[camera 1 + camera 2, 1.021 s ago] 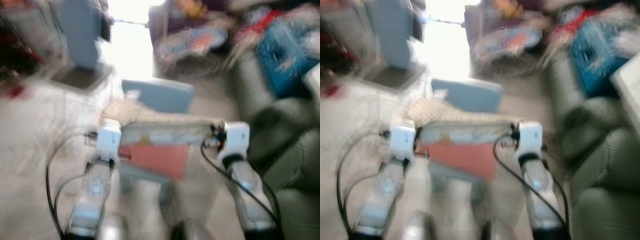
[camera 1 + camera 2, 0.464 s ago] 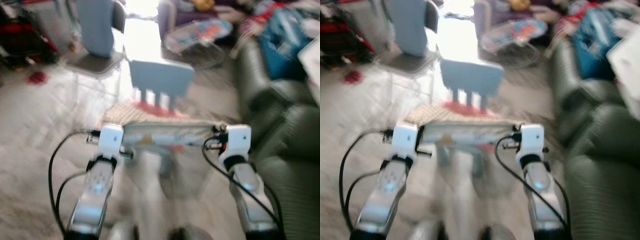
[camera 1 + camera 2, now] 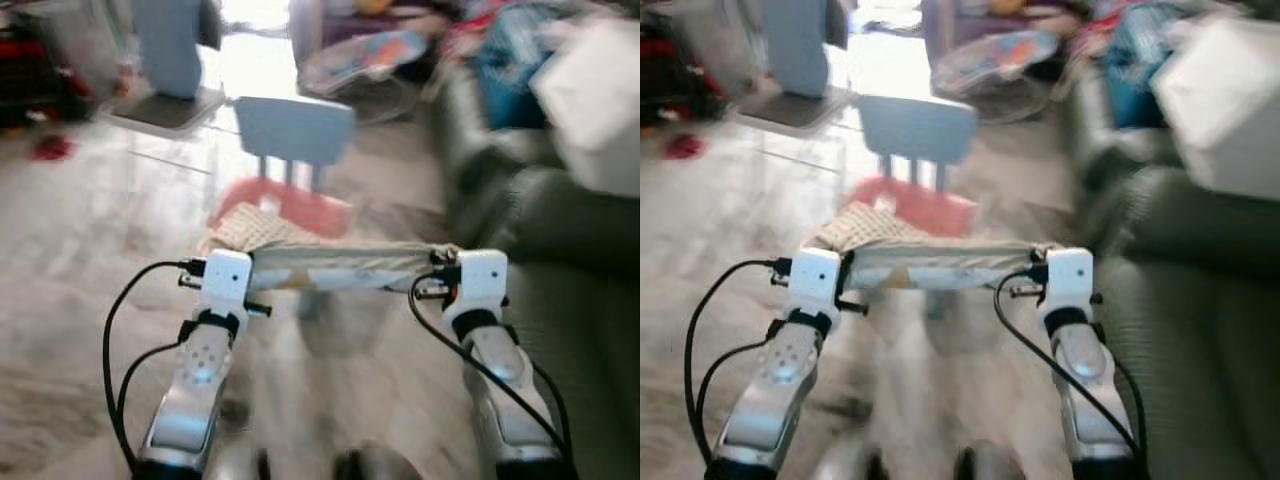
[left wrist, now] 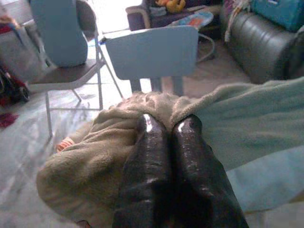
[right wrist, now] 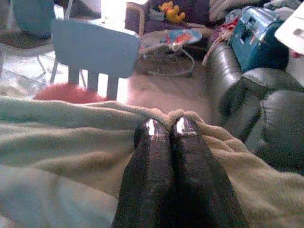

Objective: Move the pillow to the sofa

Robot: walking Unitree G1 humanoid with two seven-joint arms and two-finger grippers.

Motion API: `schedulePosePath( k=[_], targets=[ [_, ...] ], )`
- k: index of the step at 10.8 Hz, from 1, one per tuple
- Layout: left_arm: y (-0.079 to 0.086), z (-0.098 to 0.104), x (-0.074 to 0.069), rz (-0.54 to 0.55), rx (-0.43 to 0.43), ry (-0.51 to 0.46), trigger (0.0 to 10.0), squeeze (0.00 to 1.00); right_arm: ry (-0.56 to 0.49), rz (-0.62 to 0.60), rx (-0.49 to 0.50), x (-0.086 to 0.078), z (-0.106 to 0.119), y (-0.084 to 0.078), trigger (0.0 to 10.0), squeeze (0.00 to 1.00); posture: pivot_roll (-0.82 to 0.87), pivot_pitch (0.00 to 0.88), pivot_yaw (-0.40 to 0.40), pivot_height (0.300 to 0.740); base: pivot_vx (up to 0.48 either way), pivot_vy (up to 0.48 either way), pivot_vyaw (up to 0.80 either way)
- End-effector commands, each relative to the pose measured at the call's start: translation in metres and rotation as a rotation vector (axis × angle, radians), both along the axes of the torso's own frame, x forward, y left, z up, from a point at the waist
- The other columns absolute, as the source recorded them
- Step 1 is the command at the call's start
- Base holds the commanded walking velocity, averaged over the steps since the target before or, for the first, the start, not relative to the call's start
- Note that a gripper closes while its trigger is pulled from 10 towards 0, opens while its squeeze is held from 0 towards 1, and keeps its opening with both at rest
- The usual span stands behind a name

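I hold a soft beige and pale green pillow (image 3: pixel 340 265) stretched between my two arms at chest height. My left gripper (image 4: pixel 167 124) is shut on its left end, the black fingers pressed together into the fuzzy fabric. My right gripper (image 5: pixel 166 127) is shut on its right end in the same way. The dark green leather sofa (image 3: pixel 540 220) runs along my right side, its seat level with my right arm (image 3: pixel 480 300).
A small blue child's chair with a red seat (image 3: pixel 292 150) stands just ahead of the pillow. A folding chair (image 3: pixel 165 60) stands at the far left. A baby bouncer (image 3: pixel 370 60), a blue case (image 5: pixel 256 33) and a white box (image 3: pixel 595 95) crowd the sofa's far end.
The camera has swung towards the right, so the sofa and the white box now take up more of the right side. Both grippers keep the pillow stretched between them.
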State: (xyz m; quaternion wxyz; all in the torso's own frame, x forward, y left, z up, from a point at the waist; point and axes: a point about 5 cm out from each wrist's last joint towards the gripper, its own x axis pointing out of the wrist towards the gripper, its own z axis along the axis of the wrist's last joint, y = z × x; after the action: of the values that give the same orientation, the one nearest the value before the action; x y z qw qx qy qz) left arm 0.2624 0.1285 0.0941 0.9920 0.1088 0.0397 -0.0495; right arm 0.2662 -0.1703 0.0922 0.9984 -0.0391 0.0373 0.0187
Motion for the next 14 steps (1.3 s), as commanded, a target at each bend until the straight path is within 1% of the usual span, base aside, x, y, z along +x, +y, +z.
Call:
schedulePosePath(
  k=[1,4,6,10,11,12,14],
  targets=[
    [0.0156,0.0017,0.0002,0.063,0.02,-0.008,10.0,0.0,-0.018,-0.06,-0.007,0.0006,0.0047,-0.0117,10.0,0.0,-0.01,0.058,-0.043,0.74,-0.319,0.0,0.0],
    [0.0151,0.0025,0.0014,0.062,-0.014,-0.002,10.0,0.0,-0.012,-0.064,-0.009,0.0002,0.0036,-0.0122,10.0,0.0,-0.01,0.062,-0.041,0.74,0.0,0.0,0.0],
    [0.0147,0.0021,0.0017,0.051,-0.035,0.005,10.0,0.0,-0.006,-0.066,-0.008,-0.0002,0.0027,-0.0125,10.0,0.0,-0.01,0.064,-0.042,0.74,0.0,0.396,0.0],
    [0.0133,0.0021,0.0008,0.037,-0.026,0.006,10.0,0.0,0.004,-0.061,-0.009,-0.0001,0.0011,-0.0117,10.0,0.0,-0.01,0.069,-0.042,0.74,0.0,0.48,0.0],
    [0.0129,0.0021,0.0011,0.033,-0.029,0.005,10.0,0.0,0.008,-0.06,-0.008,0.0008,0.0008,-0.0115,10.0,0.0,-0.01,0.068,-0.045,0.74,0.0,0.48,-0.8],
    [0.0121,0.0032,0.0011,0.024,-0.005,-0.008,10.0,0.0,0.009,-0.059,-0.009,0.001,0.0005,-0.0113,10.0,0.0,-0.01,0.067,-0.045,0.74,0.0,0.0,-0.8],
    [0.0105,0.0043,0.0004,0.01,-0.013,-0.015,10.0,0.0,0.01,-0.057,-0.008,0.0014,0.0004,-0.0107,10.0,0.0,0.0,0.068,-0.043,0.74,0.0,0.0,-0.8]
  ],
)
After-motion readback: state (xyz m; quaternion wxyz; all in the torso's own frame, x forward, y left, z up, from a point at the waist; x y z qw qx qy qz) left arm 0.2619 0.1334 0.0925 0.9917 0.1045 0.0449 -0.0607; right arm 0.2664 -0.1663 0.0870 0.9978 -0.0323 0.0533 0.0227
